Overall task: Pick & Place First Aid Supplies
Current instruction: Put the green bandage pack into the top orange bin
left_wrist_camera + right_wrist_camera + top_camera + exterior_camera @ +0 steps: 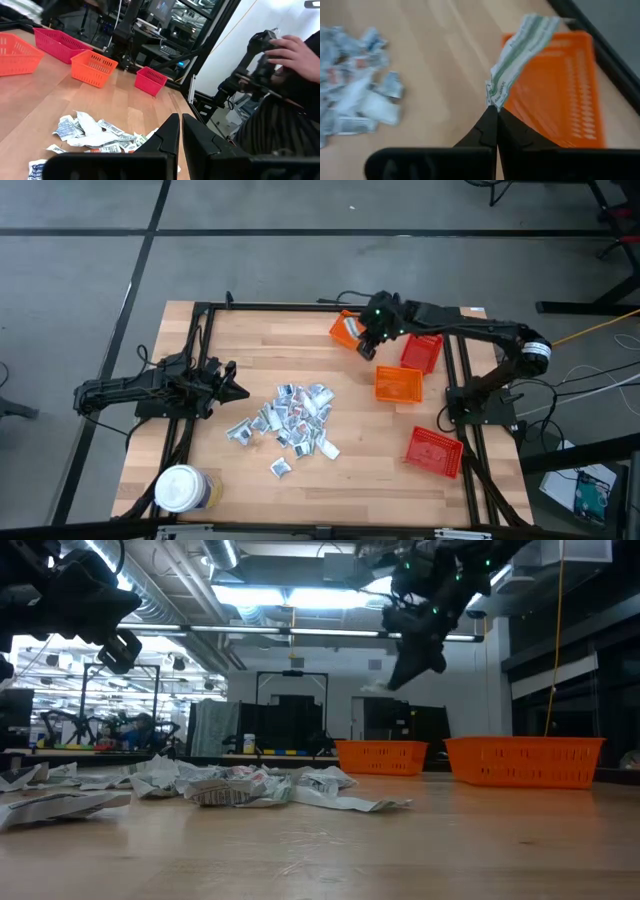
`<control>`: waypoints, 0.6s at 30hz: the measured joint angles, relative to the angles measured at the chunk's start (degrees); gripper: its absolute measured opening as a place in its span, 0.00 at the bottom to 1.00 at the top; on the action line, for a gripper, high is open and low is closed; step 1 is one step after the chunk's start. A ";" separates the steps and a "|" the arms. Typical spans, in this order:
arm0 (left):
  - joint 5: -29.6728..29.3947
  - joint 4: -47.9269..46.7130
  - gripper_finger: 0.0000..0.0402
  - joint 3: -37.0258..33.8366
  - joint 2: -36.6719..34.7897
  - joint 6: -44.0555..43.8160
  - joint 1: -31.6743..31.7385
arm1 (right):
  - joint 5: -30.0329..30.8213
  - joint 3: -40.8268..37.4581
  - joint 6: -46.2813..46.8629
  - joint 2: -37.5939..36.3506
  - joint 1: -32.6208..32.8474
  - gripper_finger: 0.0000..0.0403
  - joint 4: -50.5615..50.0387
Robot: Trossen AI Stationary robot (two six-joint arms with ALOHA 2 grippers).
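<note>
While pinched in the right gripper [495, 112]: a packet [520, 50] above the orange basket [560, 90].

Bright overhead light, blurred wrist views

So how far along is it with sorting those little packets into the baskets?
Early on, it seems. No packets show in the baskets, though not every basket's inside is visible. In hand: the right gripper, jaws shut on one packet, holds it above an orange basket. Left: the pile of packets mid-table. The left gripper waits beside it.
</note>
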 joint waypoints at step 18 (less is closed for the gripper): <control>0.01 0.00 0.04 0.00 0.00 0.00 0.01 | -10.50 -3.27 -10.72 6.87 -11.95 0.01 9.43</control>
